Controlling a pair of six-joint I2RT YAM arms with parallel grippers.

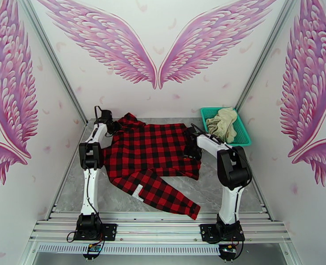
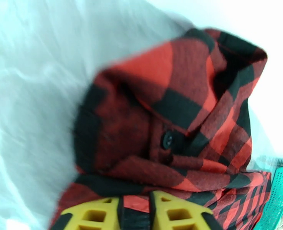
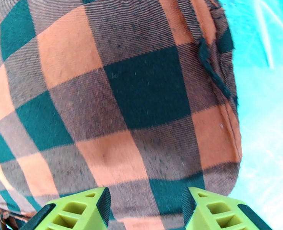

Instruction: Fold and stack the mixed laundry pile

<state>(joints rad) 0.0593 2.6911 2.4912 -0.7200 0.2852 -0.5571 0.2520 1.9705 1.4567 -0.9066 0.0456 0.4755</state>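
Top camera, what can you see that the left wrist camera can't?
Top view: the whole shirt spread on the table, one sleeve slanting toward the near edge, and the cream cloth lying in the basket. Left wrist view: a black button up close, with the left gripper nipping the shirt below it. Both: the shirt and the teal basket.

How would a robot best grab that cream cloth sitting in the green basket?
Probably by a raised fold on top, coming down from above: the cream cloth lies heaped in the teal basket, whose walls block the sides.
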